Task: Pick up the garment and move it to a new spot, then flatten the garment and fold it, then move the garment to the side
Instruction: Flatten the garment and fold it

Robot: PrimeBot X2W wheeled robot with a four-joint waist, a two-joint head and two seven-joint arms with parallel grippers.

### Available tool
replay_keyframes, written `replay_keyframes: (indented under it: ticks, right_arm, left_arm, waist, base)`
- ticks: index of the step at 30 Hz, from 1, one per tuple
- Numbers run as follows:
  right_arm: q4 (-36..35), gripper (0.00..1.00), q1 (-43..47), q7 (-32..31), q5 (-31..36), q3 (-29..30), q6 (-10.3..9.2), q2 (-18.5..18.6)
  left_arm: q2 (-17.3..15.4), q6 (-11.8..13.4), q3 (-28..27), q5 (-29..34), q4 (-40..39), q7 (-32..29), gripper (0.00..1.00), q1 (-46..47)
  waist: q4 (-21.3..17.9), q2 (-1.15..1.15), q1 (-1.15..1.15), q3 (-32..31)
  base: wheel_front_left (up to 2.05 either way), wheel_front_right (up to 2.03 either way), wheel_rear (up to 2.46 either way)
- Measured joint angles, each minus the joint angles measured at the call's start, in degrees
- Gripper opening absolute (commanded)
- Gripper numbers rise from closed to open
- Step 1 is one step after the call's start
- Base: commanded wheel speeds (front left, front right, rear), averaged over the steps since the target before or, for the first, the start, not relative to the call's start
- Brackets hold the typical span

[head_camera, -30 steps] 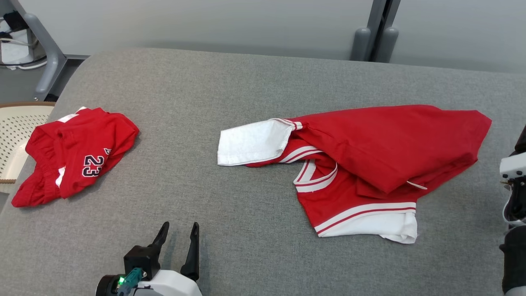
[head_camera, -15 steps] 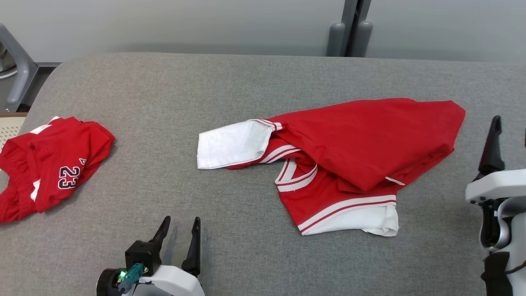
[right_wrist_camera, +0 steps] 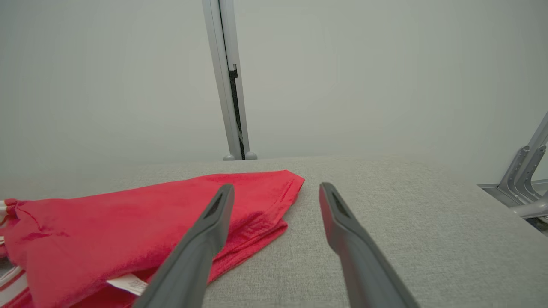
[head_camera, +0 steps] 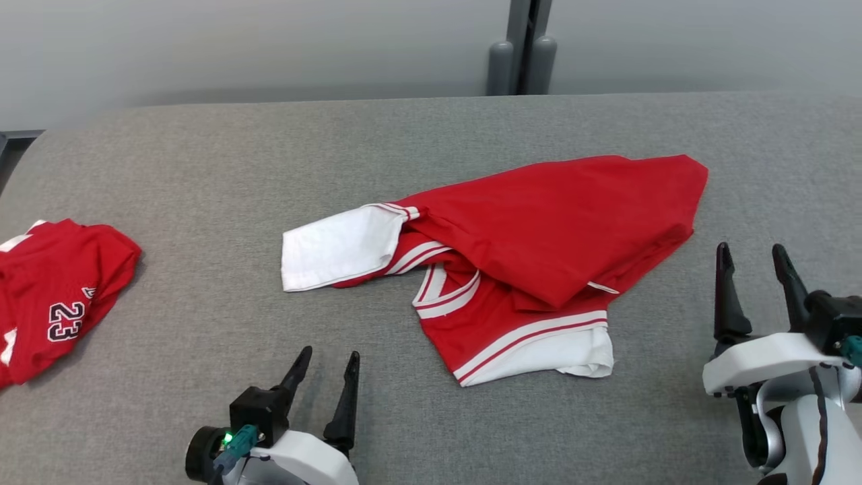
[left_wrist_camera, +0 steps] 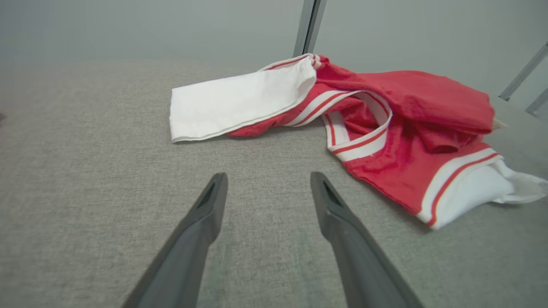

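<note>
The garment [head_camera: 539, 229] is a red jersey with white sleeves and red-and-white trim. It lies crumpled and half folded over itself in the middle of the grey padded table [head_camera: 202, 168]. My left gripper [head_camera: 330, 353] stands open low at the front, left of the garment and apart from it, with nothing between its fingers. The left wrist view has the garment [left_wrist_camera: 385, 128] ahead and right of the open left gripper [left_wrist_camera: 269, 175]. My right gripper [head_camera: 750, 247] is open off the garment's right end. In the right wrist view its fingers [right_wrist_camera: 276, 185] frame the red corner [right_wrist_camera: 128, 222].
A second red garment [head_camera: 54, 296] printed with 23 lies bunched at the table's left edge. A grey wall with a vertical post [head_camera: 518, 60] runs behind the table. Metal frame legs [right_wrist_camera: 526, 175] stand off the table's right end.
The head camera has swung right, so everything slid left and the basket left the picture. My right gripper has come into view, fingers up. The garment has not moved on the table.
</note>
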State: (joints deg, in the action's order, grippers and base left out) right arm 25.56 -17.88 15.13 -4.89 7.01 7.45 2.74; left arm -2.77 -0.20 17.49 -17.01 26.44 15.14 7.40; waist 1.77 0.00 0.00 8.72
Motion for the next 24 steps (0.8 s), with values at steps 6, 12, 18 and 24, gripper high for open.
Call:
replay_keyframes:
  ticks: [6, 12, 18, 24]
  right_arm:
    - [-0.14, 1.00, 1.71, 0.01, -2.13, -2.10, 0.02, -0.01]
    - [-0.36, 1.00, 1.43, 0.00, -2.99, -3.23, 0.03, -0.01]
    - [-0.31, 1.00, 0.86, 0.00, -4.76, -3.24, 0.03, -0.01]
    - [-0.27, 1.00, 0.87, 0.01, -5.81, -2.82, 0.03, 0.00]
  left_arm:
    - [0.04, -3.14, 4.11, -6.01, 2.81, 0.00, 1.00, 1.37]
    - [0.07, -5.39, 9.13, -10.09, 6.14, 0.00, 1.00, 5.67]
    - [-0.02, -5.83, 11.48, -13.69, 9.34, 0.02, 1.00, 7.45]
    - [-0.40, -5.32, 12.41, -16.92, 11.39, 0.36, 1.00, 9.10]
  waist:
    - [-2.85, 0.00, 0.00, 0.55]
    - [-6.41, 0.00, 0.00, 2.18]
    - [-9.45, 0.00, 0.00, 3.46]
    - [-11.50, 0.00, 0.00, 4.24]
  base:
    - [0.00, 0.00, 0.00]
    - [0.00, 0.00, 0.00]
    - [0.00, 0.00, 0.00]
    - [0.00, 0.00, 0.00]
